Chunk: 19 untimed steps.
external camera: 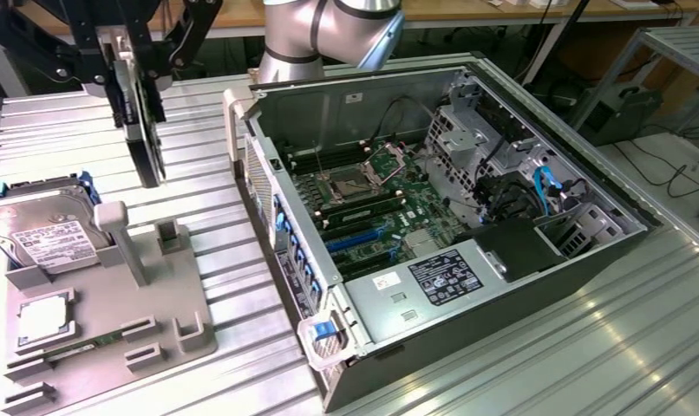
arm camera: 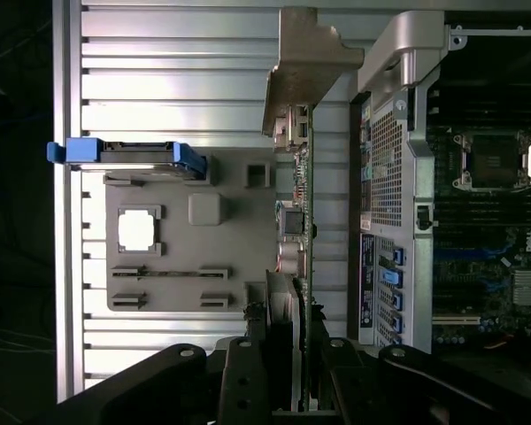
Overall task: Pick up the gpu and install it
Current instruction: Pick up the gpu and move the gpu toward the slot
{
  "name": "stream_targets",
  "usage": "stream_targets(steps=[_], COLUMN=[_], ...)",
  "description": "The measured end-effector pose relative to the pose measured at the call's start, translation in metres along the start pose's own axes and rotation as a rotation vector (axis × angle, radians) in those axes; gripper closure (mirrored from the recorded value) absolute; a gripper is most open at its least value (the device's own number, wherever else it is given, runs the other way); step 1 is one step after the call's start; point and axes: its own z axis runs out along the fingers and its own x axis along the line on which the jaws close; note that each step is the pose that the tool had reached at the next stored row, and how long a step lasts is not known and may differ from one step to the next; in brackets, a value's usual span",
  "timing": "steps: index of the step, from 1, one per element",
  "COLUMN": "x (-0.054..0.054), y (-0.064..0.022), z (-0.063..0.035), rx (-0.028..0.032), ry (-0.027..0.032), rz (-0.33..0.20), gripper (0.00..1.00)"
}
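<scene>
The end effector (external camera: 135, 65) is closed on the gpu (external camera: 145, 147), fingers clamped on both flat faces near the card's upper edge. The card hangs upright, clear of the desk (external camera: 581, 347), approx. between the grey parts holder (external camera: 153, 295) and the open computer case (external camera: 442, 217), and touches neither. In the wrist view the gpu (arm camera: 299, 221) shows edge-on and runs straight away from the end effector (arm camera: 292, 381). Its silver bracket (arm camera: 305, 62) is at the far end, just beside the case's rear corner.

In the holder: hard drive (external camera: 43, 230) w/ blue rails, a chip (external camera: 43, 316) in its pocket, and a narrow memory stick (external camera: 83, 347) at the front edge. The case lies on its side w/ the motherboard (external camera: 373, 199) exposed and blue slots (external camera: 352, 238) visible.

Handling, as a judgement:
- Probably light and stiff, a thin flat board that won't sag in the grip.
- Fragile, though. Bare circuit side, small components and the connector edge shouldn't take knocks or squeeze loads.
- The flat faces give the pads good contact, but a hard smooth card held near one edge could pivot or slip if bumped.
- Best hold is as now, across the faces over the cooler's shroud, away from the connector edge and bracket.
- The bracket is the one sturdy metal part. It sticks out, so it could catch on the case wall.
</scene>
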Motion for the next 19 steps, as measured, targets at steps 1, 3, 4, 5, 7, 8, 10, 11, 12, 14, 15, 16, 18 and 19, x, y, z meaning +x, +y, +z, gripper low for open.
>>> stream_targets(steps=[1,3,4,5,7,8,10,11,12,14,15,16,18,19], x=[-0.001,-0.004,-0.005,-0.006,-0.009,-0.011,-0.014,-0.016,-0.018,-0.022,-0.023,-0.024,-0.027,-0.029], y=[0.0000,0.0000,0.0000,-0.0001,-0.0001,-0.0001,-0.0001,-0.0001,-0.0001,-0.0002,-0.0002,-0.0002,-0.0002,-0.0002], z=[0.0000,0.0000,0.0000,0.0000,0.0000,0.0001,0.0001,0.0001,0.0001,0.0002,0.0002,0.0002,0.0002,0.0002], rx=[0.0000,0.0001,0.0000,0.0001,0.0001,0.0000,0.0001,0.0001,0.0001,0.0000,0.0000,0.0000,0.0001,0.0000], ry=[0.0001,0.0001,0.0001,0.0001,0.0001,0.0000,0.0001,0.0001,0.0001,0.0001,0.0000,0.0001,0.0001,0.0001], rz=[0.000,0.000,0.000,0.000,0.000,0.000,0.000,0.000,0.000,0.000,0.000,0.000,0.000,0.000], gripper=[0.72,0.72,0.72,0.72,0.72,0.72,0.72,0.72,0.72,0.72,0.72,0.72,0.72,0.72])
